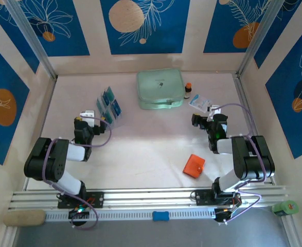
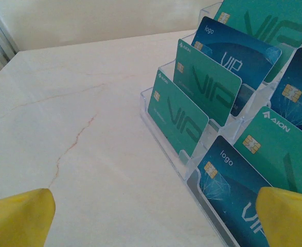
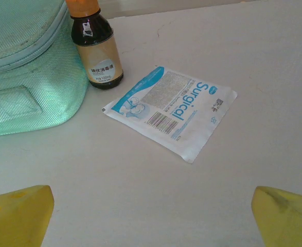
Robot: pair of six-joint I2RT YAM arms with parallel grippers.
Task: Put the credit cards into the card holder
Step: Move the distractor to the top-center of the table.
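Yellow pads (image 2: 18, 215) of the left tool (image 2: 152, 220) sit closest, spread wide with nothing between them, right at the near end of the clear rack (image 2: 163, 140). Cards (image 2: 177, 114) stand upright in that rack in stepped tiers, teal and blue, one just behind another. From above, the rack sits at the far left of the bench (image 1: 140, 144).

Over on the right, the right tool (image 3: 151, 208) is just as wide and just as empty. It is aimed at a white sachet (image 3: 172, 112) lying flat, with a brown bottle (image 3: 95, 51) and a mint case (image 3: 27, 77) beyond. The holder (image 1: 194, 165) lies near right on the bench by the right arm's base, well apart from the rack. It looks folded shut, though I can't be sure from up there.

My worry is the crowding. With tiers so tight, a wide tool closing on one card could catch its neighbour too, or knock the light rack and slide or tip it. A thin, slick card pinched by its top edge may twist or slip out on the way across. And the holder, if shut, would want opening first, or the card will only skid off its cover.
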